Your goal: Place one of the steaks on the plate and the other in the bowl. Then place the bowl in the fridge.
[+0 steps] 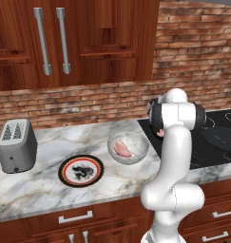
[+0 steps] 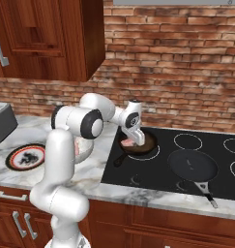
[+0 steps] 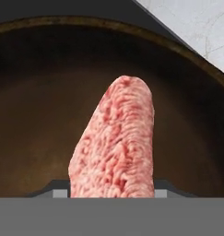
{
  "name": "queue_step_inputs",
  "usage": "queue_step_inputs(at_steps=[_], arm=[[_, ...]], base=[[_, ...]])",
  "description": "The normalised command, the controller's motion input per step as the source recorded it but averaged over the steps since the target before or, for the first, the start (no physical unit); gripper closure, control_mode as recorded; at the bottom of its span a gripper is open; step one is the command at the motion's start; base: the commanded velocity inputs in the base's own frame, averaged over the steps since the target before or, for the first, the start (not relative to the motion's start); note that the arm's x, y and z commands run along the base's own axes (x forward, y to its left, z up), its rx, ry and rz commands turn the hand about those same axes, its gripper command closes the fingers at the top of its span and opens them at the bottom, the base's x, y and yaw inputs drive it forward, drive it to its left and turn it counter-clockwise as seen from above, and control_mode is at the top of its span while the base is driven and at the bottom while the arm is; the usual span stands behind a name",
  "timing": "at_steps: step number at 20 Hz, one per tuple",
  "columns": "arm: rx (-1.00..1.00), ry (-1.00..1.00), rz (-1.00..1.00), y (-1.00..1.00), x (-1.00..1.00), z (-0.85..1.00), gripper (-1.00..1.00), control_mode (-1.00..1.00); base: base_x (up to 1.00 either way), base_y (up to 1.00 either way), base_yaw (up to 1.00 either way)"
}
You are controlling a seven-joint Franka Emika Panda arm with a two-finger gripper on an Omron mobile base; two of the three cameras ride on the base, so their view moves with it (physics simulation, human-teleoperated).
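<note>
In the left base view, a marble counter (image 1: 41, 190) is seen with a grey toaster (image 1: 16, 144) at its left, the patterned plate (image 1: 81, 170) lying bare near the front, and just beside it to the right the speckled bowl (image 1: 128, 147), in which one pink steak (image 1: 122, 148) is held. In the right base view, the gripper (image 2: 132, 140) is lowered into a small dark pan (image 2: 138, 143) on the black stovetop (image 2: 186, 164), where a second steak (image 2: 130, 143) is lying; a larger black pan (image 2: 192, 165) is set nearer the front. In the hand view, the second steak (image 3: 115, 143) is shown lying between the finger tips inside the pan (image 3: 35, 115); whether it is pinched cannot be told.
</note>
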Motion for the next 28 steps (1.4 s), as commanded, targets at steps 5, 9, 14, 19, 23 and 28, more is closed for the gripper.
queue_step_inputs(at_steps=[5,9,14,19,23,28], arm=[[0.01,-0.07,0.0,-0.01,-0.33,0.12,1.0,-1.0],[0.0,-0.09,0.0,0.03,-0.84,0.57,1.0,-1.0],[0.03,-0.07,0.0,0.0,-0.96,0.83,1.0,-1.0],[0.08,0.0,0.06,0.05,-0.98,0.82,1.0,-1.0],[0.02,0.0,0.14,0.32,-0.96,0.74,1.0,-1.0],[0.01,0.01,0.07,0.55,-0.95,0.6,1.0,-1.0]], base=[[0.0,0.0,0.0],[0.0,0.0,0.0],[0.0,0.0,0.0],[0.0,0.0,0.0],[0.0,0.0,0.0],[0.0,0.0,0.0]])
